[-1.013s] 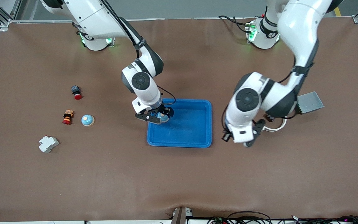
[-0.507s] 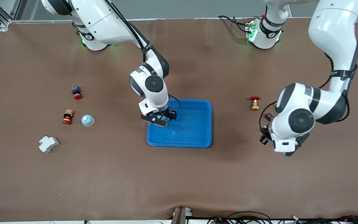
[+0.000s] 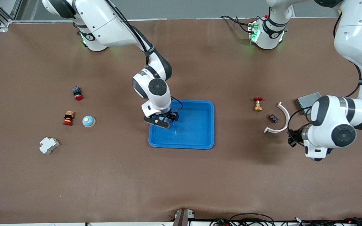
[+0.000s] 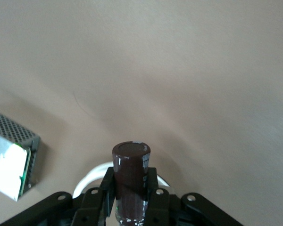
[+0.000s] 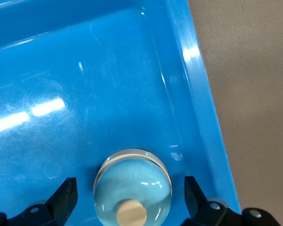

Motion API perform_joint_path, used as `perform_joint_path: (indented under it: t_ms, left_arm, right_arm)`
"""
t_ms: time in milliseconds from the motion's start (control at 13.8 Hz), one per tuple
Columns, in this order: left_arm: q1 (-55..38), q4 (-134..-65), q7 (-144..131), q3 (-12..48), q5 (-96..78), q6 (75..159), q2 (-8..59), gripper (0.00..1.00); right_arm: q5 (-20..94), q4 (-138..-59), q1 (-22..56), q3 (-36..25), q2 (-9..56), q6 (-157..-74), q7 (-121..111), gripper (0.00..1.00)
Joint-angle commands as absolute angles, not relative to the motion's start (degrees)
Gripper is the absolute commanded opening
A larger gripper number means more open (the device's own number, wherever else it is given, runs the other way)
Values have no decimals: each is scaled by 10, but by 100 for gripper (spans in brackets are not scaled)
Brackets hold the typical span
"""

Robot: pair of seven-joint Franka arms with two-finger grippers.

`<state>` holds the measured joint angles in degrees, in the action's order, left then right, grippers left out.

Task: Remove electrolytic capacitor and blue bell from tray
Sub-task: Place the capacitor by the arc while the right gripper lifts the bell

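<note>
Front view: right tool sits low over the blue tray, at the tray's end toward the right arm, and the bell it brackets barely shows. Left tool hangs over bare table at the left arm's end, hidden under its own wrist. A white curved piece, a small dark part, a red-handled valve and a grey metal box lie near it. Toward the right arm's end lie a second bell, two red-capped buttons and a white block.

Left wrist view: left tool is clamped on the dark brown capacitor, held upright above the table.

Right wrist view: right tool's fingers stand wide apart on either side of the pale blue bell, not touching it; the bell rests on the tray floor near the rim
</note>
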<state>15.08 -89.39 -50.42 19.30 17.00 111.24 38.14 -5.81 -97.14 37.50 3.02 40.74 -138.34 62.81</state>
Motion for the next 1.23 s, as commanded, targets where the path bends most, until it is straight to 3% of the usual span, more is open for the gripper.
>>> perform_joint_path:
  t_ms: [0, 72, 507, 941, 1013, 1158]
  left_arm:
    - [162, -897, -473, 194, 180, 1141, 397, 0]
    - [174, -897, -464, 194, 182, 1152, 406, 0]
    - [192, -899, -425, 194, 192, 1173, 434, 0]
    - [185, -904, -443, 194, 192, 1174, 435, 0]
    - [182, -905, -446, 194, 192, 1174, 435, 22]
    - [181, -909, -447, 194, 192, 1172, 430, 100]
  right_arm:
    - [-73, -957, 381, 26, 415, -1380, 642, 30]
    - [-69, -957, 381, 27, 415, -1381, 649, 0]
    - [-55, -914, 369, 31, 412, -1354, 670, 0]
    - [-16, -809, 284, 46, 404, -1173, 494, 0]
    - [-11, -809, 263, 44, 396, -1166, 438, 0]
    - [-13, -814, 216, 42, 392, -1136, 334, 0]
